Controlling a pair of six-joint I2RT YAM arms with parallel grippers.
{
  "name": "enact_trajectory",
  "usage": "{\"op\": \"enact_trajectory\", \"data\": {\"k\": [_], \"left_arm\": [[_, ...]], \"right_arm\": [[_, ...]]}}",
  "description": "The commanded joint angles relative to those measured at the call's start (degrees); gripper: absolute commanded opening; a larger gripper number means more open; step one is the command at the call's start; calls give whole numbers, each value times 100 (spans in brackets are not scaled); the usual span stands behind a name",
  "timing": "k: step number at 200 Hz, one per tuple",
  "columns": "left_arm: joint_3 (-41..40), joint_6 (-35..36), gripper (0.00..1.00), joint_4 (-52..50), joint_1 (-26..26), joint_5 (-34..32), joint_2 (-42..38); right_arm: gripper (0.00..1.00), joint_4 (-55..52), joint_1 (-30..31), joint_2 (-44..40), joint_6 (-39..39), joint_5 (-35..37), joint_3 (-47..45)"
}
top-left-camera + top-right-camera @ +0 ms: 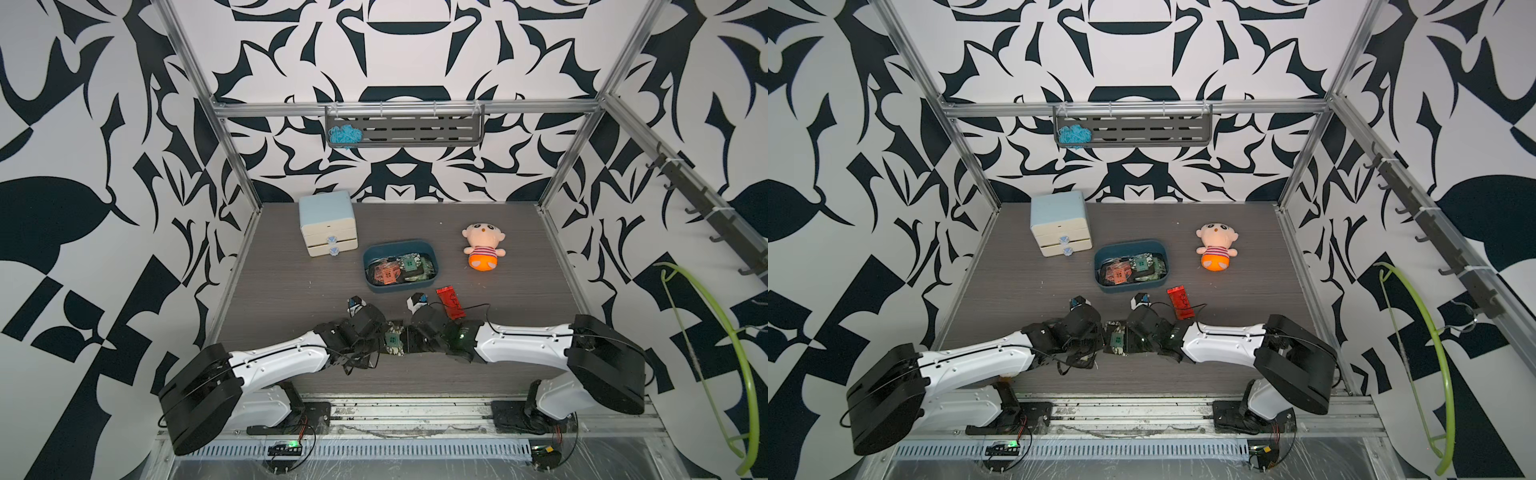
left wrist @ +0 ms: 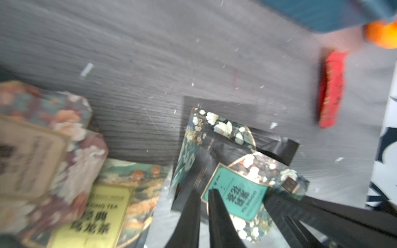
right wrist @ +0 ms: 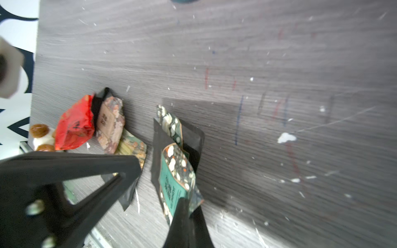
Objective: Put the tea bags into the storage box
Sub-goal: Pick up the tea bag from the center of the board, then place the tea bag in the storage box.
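In both top views green-label tea bag half hidden between left arm and right arm; only narrow strip shows. Inside storage box, tea bags too small to count. Left wrist view: beige-label tea bag blurred, cut by frame edge; yellow-label tea bag cut too; plush doll (mere orange smear) cropped.

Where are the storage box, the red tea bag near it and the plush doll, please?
storage box (image 1: 397,288), in a top view, near wall.
red tea bag (image 1: 450,302), in a top view, its middle.
plush doll (image 1: 483,251), in a top view, striped shirt.
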Motion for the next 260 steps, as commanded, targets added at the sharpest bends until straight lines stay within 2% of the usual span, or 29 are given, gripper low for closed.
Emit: {"op": "enact_trajectory", "data": {"k": [1, 56, 87, 130, 176, 223, 260], "left_arm": [[-16, -43, 26, -368, -34, -386, -390], [-398, -379, 55, -752, -23, -914, -1562], [-594, -514, 57, -1011, -21, -1128, -2159], [-871, -706, 57, -1143, -20, -1254, -2729], [-1023, -808, 57, -1246, -19, -1341, -2946], [-993, -758, 57, -1340, -20, -1474, -2971], [-887, -700, 57, -1527, -19, -1530, -2979]], "right_arm": [[0, -193, 20, -342, -142, 243, -105], [0, -562, -52, -1131, -280, 511, -122], [0, -749, -546, -1607, -420, 505, -64], [0, -283, -1889, -1833, -451, -546, 150], [0, 134, -2633, -980, -487, -1248, 1095], [0, 582, -2784, 646, -408, -1977, 2275], [0, 412, -2855, 1617, -506, -2224, 2988]]}}
